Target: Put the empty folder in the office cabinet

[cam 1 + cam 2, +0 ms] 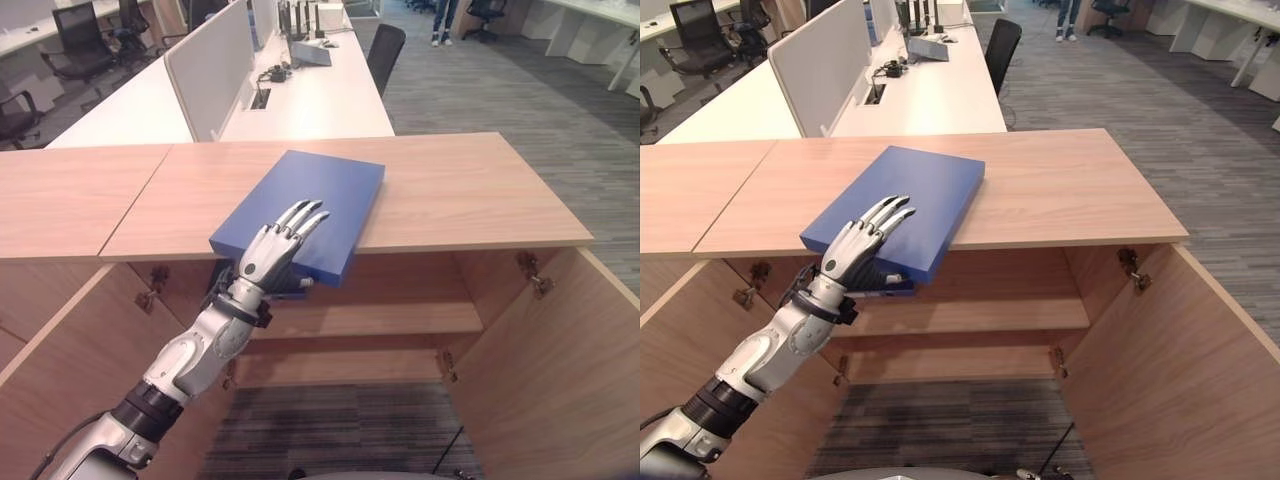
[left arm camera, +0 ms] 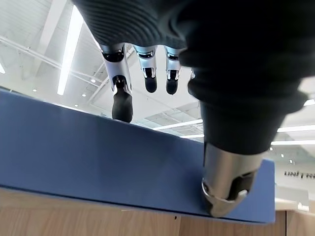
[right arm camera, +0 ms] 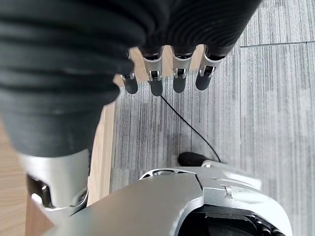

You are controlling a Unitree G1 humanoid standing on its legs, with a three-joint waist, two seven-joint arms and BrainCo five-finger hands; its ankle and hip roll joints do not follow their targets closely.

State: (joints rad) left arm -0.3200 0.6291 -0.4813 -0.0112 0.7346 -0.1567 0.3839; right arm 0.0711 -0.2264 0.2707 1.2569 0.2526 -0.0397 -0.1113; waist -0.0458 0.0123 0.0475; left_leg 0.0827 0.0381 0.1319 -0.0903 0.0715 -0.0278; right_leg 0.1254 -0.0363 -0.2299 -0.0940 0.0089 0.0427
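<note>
A blue folder (image 1: 315, 195) lies flat on the wooden cabinet top (image 1: 460, 190), its near corner sticking out past the front edge. My left hand (image 1: 268, 252) is open over that near corner. The fingers (image 1: 880, 215) are held straight above the folder's top and the thumb (image 2: 224, 194) is below its overhanging edge, but the hand doesn't pinch it yet. My right hand (image 3: 178, 81) hangs over the carpet with relaxed fingers and holds nothing.
The cabinet below stands open, with a shelf (image 1: 400, 320) inside and its doors swung out at right (image 1: 560, 370) and left (image 1: 60, 380). Behind it are white desks with a divider (image 1: 210, 70), office chairs (image 1: 385, 50) and a person's legs (image 1: 443, 25) far back.
</note>
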